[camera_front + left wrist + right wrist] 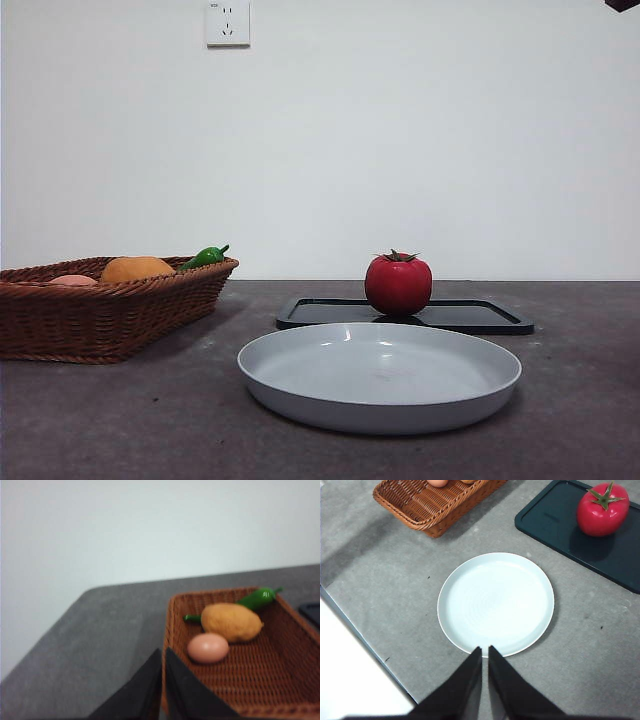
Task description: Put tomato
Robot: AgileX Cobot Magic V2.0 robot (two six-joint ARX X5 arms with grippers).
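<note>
Nothing is gripped yet: with both the right gripper (485, 652) and left gripper (162, 655) clenched empty, the tomato (398, 284) on the black tray (480, 318) behind the plate (300, 385) must be reached and grasped.

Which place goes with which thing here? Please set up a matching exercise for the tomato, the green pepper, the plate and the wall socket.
Things:
1. tomato
2. green pepper
3. plate
4. wall socket

Places:
A. in the wicker basket, beside the orange fruit
B. high on the white wall
C. on the black tray
D. bare on the grey table, in front of the tray

Pairs: 1-C, 2-A, 3-D, 4-B
</note>
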